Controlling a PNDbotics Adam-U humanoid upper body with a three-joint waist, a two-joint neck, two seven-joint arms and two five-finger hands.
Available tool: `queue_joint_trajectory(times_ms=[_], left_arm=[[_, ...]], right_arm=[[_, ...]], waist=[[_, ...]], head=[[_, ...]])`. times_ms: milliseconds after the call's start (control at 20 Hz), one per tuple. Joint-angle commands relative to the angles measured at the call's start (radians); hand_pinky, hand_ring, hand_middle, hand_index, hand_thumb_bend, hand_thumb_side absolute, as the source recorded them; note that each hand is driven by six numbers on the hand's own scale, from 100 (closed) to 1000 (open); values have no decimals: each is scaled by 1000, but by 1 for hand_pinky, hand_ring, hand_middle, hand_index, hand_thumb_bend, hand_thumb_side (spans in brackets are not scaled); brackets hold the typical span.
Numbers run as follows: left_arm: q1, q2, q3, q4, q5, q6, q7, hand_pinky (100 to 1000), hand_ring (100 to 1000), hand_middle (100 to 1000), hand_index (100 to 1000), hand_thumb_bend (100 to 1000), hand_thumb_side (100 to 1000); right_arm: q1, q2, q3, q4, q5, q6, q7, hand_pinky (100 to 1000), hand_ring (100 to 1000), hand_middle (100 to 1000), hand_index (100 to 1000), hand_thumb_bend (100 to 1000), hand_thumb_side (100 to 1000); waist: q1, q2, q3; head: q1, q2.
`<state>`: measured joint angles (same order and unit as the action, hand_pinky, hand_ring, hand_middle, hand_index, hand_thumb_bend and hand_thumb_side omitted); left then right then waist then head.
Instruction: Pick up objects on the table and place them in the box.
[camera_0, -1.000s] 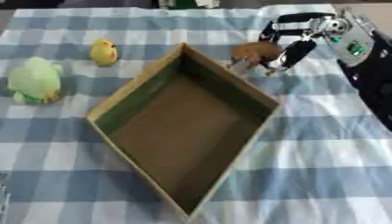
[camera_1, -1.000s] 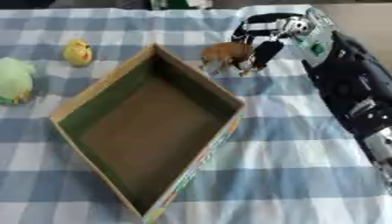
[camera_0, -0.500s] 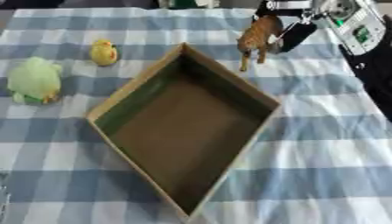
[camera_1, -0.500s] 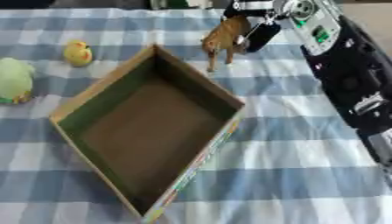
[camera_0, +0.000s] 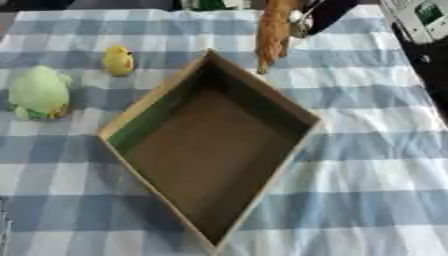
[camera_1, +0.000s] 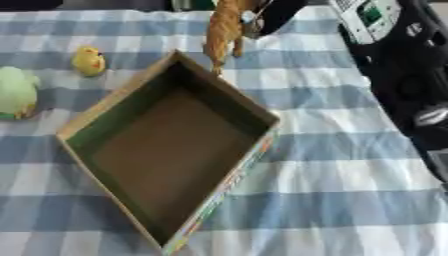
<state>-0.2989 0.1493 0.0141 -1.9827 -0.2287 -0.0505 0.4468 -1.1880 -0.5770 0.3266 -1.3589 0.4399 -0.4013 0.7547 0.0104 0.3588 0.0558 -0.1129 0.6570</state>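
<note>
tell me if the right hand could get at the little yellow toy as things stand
Probably not right now. The right hand is shut on the brown animal toy at the far edge, and the open box lies between it and the yellow toy. Nothing covers the yellow toy itself.

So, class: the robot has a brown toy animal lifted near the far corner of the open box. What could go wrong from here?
1. The toy animal hangs over the box's far rim, not its middle; released now, it may strike the edge and land on the tablecloth.
2. The right hand grips only its top, so it could swing or slip.
</note>
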Motion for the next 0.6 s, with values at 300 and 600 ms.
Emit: queue_joint_trajectory(times_ms=[300, 600], left_arm=[[-12, 2, -8, -17, 8, -3, -6, 438, 567, 604, 721, 100, 776], [-15, -1, -9, -17, 10, -3, -8, 438, 567, 605, 721, 100, 777]], right_arm=[[-4, 48, 66, -175, -46, -7, 99, 675, 607, 244, 371, 100, 141], [25, 93, 108, -171, -62, 23, 150, 674, 601, 243, 375, 100, 127]], waist=[[4, -24, 6], [4, -21, 9]], head=[[-8, -15], [-13, -18]])
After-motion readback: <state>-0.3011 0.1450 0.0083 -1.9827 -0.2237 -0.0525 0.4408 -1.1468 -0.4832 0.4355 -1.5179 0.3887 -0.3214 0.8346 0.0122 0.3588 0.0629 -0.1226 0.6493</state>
